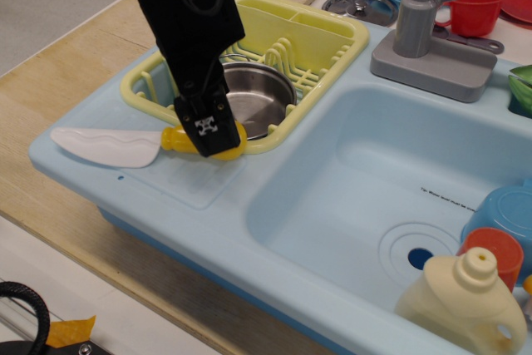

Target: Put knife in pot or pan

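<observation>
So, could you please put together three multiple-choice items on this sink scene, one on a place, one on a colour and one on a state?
1. Where does the steel pot sit?
A. In the sink basin
B. In the yellow dish rack
C. On the wooden table

2. What colour is the knife handle?
A. Red
B. Blue
C. Yellow

3. Where is the knife now?
A. Inside the pot
B. With its white blade over the pale blue drainboard, handle under the gripper
C. In the sink basin

Answers:
1. B, since the rack's yellow walls surround the pot.
2. C, since yellow shows on both sides of the gripper tip.
3. B, since the blade points left outside the rack and the pot holds nothing; the gripper is open, not closed on the handle.
</observation>
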Robot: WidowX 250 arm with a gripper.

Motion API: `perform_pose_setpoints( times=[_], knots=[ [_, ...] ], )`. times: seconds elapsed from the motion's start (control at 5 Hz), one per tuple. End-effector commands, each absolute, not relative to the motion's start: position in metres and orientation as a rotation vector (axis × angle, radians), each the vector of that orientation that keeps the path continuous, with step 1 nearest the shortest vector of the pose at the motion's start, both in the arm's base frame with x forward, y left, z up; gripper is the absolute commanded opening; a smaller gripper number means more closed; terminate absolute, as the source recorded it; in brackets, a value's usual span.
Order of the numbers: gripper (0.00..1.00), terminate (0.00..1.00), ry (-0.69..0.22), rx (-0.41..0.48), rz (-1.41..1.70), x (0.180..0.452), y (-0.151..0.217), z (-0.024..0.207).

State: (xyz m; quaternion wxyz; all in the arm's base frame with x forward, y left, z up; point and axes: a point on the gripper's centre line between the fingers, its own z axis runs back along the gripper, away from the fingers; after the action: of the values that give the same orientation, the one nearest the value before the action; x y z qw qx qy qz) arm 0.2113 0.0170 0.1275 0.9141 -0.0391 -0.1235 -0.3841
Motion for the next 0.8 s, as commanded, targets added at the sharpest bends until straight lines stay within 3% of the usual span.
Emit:
perform_pose_setpoints(
  times=[0.0,0.4,0.6],
  knots=[
    [1.0,0.0,-0.26,-0.058,-0.777,0.21,0.02,0.136],
    [1.0,0.0,-0.255,-0.104,-0.749,0.212,0.022,0.122],
    [0.0,0.0,-0.236,-0.132,-0.744,0.214,0.023,0.115]
  ],
)
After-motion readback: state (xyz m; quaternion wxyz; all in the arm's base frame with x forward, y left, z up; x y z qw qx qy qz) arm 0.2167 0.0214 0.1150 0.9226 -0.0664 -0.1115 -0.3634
